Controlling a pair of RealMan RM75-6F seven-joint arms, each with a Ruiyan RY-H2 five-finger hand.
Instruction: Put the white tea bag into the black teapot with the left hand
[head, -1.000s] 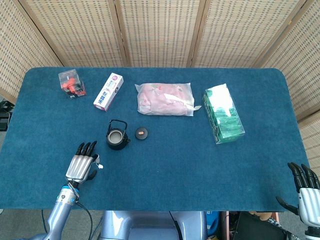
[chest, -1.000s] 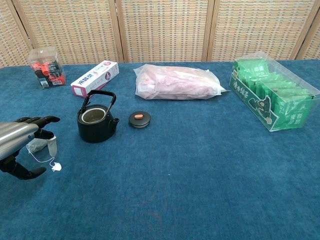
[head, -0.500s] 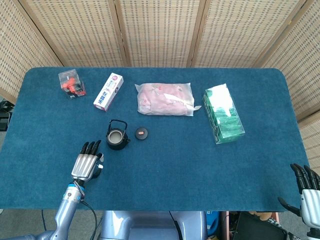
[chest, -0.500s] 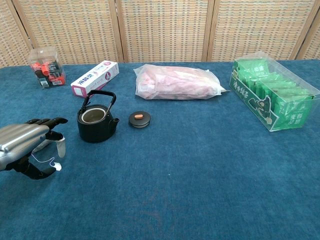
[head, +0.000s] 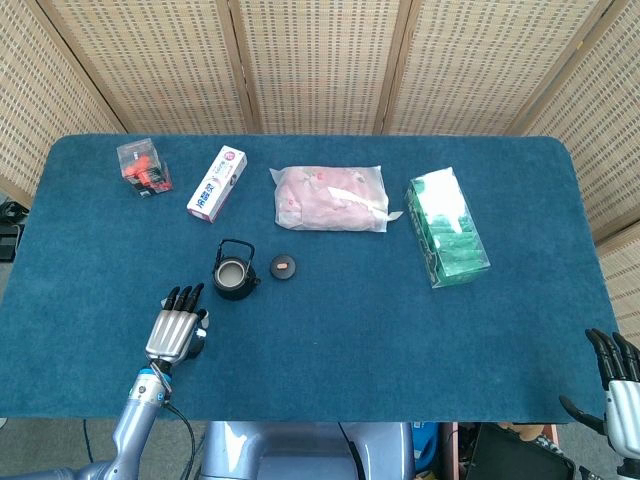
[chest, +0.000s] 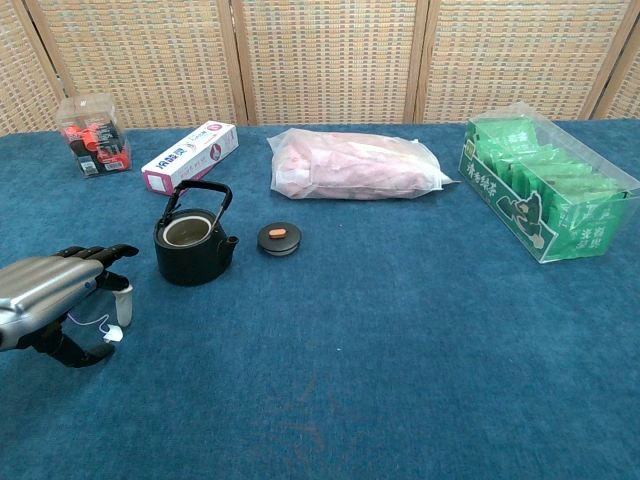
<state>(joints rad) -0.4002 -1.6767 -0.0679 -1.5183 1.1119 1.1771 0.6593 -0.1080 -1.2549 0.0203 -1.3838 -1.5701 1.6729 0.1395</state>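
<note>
The black teapot (head: 232, 272) (chest: 193, 243) stands lidless and upright on the blue table, left of centre. Its round lid (head: 284, 266) (chest: 279, 238) lies just to its right. My left hand (head: 173, 332) (chest: 52, 297) hovers low, near and left of the pot, and the white tea bag (chest: 121, 303) lies under its fingers; the string and small tag (chest: 112, 334) lie on the table. In the head view the hand mostly covers the bag. My right hand (head: 618, 384) sits off the table's near right corner, fingers spread, holding nothing.
Along the back stand a clear box with red contents (head: 143, 167) (chest: 92, 133), a white and pink carton (head: 217, 183) (chest: 190, 156), a pink plastic pack (head: 330, 198) (chest: 355, 165) and a green box (head: 446, 226) (chest: 543, 190) at the right.
My left hand has shifted right toward the teapot, over the tea bag. The right hand has barely moved at the frame's edge.
</note>
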